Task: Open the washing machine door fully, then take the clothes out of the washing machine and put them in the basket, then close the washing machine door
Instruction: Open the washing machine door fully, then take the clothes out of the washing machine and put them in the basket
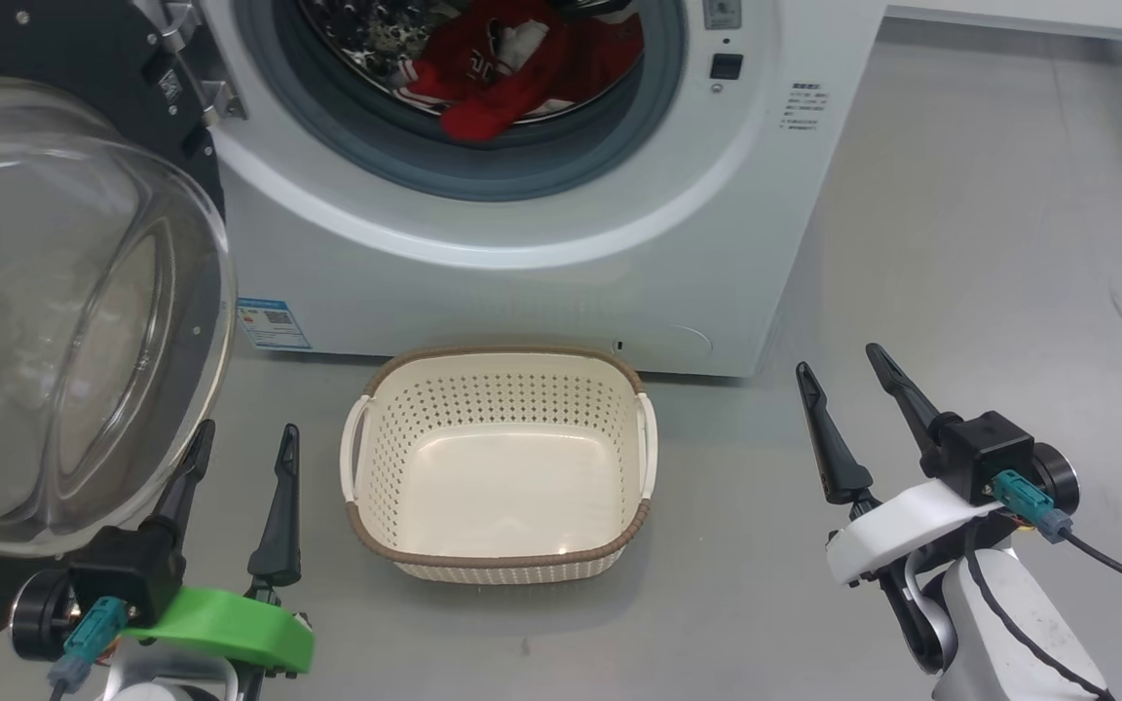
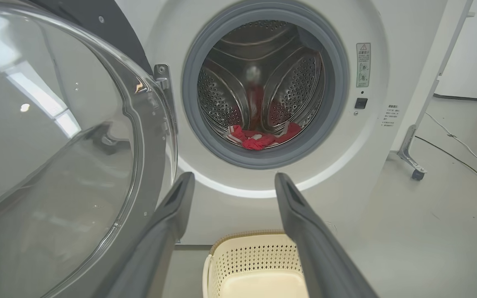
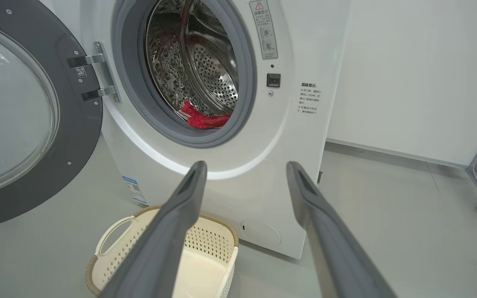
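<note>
The clothes (image 1: 512, 73) lie in the washing machine (image 1: 522, 282), the basket (image 1: 498, 562) before it

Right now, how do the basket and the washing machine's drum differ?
The drum holds the red clothes; the basket is empty. The drum is shiny metal ringed by a grey gasket; the basket is cream plastic with a brown rim. The drum opens to the front; the basket opens upward, standing on the floor. Both have perforated walls.

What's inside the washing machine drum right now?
Red clothes lie bunched at the drum's bottom, near the grey gasket. The heap covers whatever lies beneath, so the piece count is unclear.
</note>
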